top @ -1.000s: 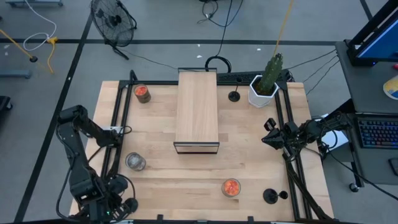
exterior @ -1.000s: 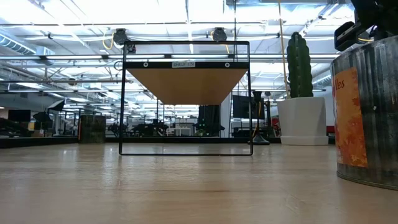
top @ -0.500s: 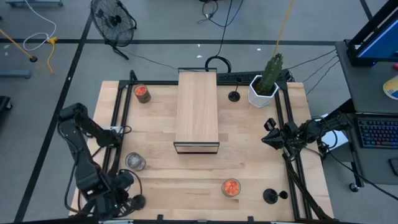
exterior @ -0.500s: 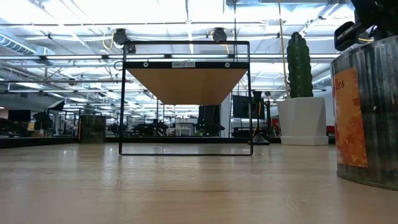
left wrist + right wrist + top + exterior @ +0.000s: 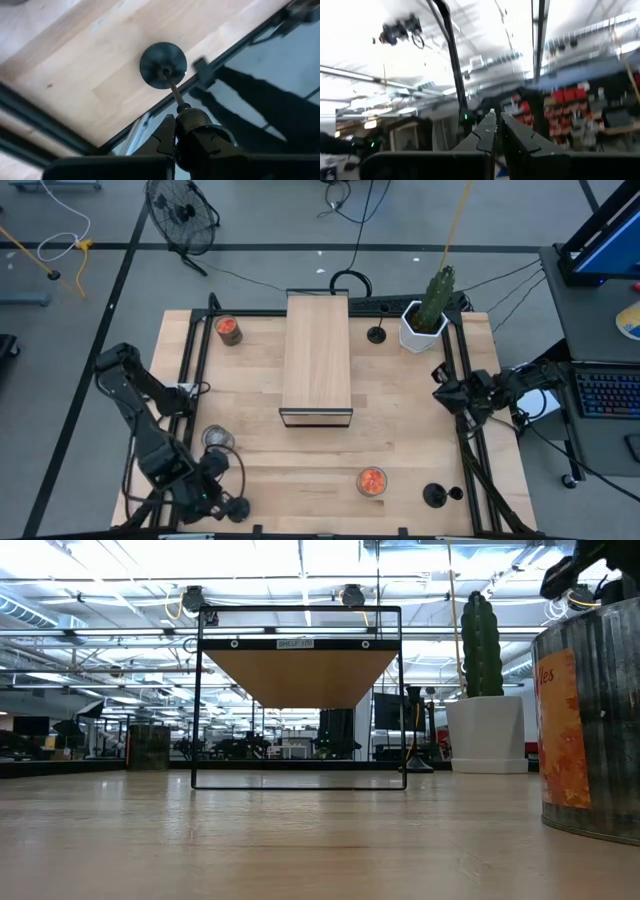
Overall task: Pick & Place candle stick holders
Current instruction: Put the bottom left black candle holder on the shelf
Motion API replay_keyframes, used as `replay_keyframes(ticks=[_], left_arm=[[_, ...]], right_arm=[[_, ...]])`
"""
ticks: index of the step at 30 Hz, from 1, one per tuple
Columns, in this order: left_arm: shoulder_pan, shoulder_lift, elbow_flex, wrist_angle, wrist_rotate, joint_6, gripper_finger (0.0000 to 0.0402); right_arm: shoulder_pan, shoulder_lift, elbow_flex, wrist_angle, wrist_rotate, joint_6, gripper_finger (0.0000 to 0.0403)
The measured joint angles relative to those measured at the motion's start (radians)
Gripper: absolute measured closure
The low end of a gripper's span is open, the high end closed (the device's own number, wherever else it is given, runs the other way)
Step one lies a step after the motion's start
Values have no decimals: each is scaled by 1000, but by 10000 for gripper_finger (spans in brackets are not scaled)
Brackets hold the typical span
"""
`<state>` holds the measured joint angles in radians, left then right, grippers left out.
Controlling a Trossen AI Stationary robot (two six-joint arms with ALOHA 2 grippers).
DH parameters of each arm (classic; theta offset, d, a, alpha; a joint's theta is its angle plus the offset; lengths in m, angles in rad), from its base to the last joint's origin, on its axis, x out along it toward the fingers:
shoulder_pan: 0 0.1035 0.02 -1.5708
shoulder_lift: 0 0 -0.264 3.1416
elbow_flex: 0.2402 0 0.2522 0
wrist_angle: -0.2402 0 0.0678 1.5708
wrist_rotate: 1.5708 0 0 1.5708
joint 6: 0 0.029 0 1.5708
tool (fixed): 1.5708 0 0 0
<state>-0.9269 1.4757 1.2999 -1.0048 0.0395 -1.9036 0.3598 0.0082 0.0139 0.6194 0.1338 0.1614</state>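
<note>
My left gripper (image 5: 228, 505) is at the table's near left corner, shut on a black holder (image 5: 170, 85) with a round base and a thin stem. A second black holder (image 5: 376, 334) stands by the cactus pot, and a third (image 5: 434, 496) stands at the near right. Orange-red cups stand at the far left (image 5: 229, 329) and near middle (image 5: 371, 481). A clear-silvery cup (image 5: 217, 440) stands at the left. My right gripper (image 5: 441, 395) is shut and empty at the table's right edge. My left gripper holds the black holder by its top socket (image 5: 194, 120), at the upper end of the stem, between its two fingers. The fingers come from above. The holder hangs upright below them, round base (image 5: 163, 65) down over the wood beside the frame rail. I cannot tell whether the base touches the table.
A long pale wooden shelf on an open black frame stands along the table's middle. A white pot with a green cactus (image 5: 425, 320) stands at the far right. A black frame rail (image 5: 215, 65) runs along the table's edges. In the low view a ribbed cup (image 5: 590, 730) stands close at the right.
My left gripper has gone along the near edge toward the table's right, carrying the black holder upright with it. My right gripper has drawn back a little toward the table's right edge.
</note>
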Motion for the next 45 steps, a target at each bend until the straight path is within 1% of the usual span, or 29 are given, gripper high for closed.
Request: replay_keyframes(ticks=[4,9,16,18,20,23,26,31,33,39,42,45], left_arm=[[43,-1,2,24,2,27,385],[91,-2,6,47,12,59,385],[146,-3,73,37,-7,122,385],[162,-3,90,31,-20,131,385],[179,-3,101,30,-24,141,385],[210,-3,118,28,-30,181,385],[244,-3,136,16,-31,226,385],[287,-3,165,-3,-33,260,385],[297,-3,173,-6,-28,260,385],[314,-3,204,-6,-26,260,385],[324,-3,225,-8,-45,271,385],[336,-3,242,-9,-49,281,385]], right_arm=[[0,0,0,80,-1,-29,385],[0,0,0,140,1,-53,385],[0,0,0,258,1,-149,385],[0,0,0,264,4,-164,385],[0,0,0,250,54,-148,385],[0,5,0,173,199,-29,385],[0,29,6,77,287,88,385],[0,123,68,-75,285,213,385],[0,178,114,-149,285,217,385],[0,366,259,-245,283,216,385],[0,467,337,-287,281,217,385],[0,571,409,-322,247,218,385]])
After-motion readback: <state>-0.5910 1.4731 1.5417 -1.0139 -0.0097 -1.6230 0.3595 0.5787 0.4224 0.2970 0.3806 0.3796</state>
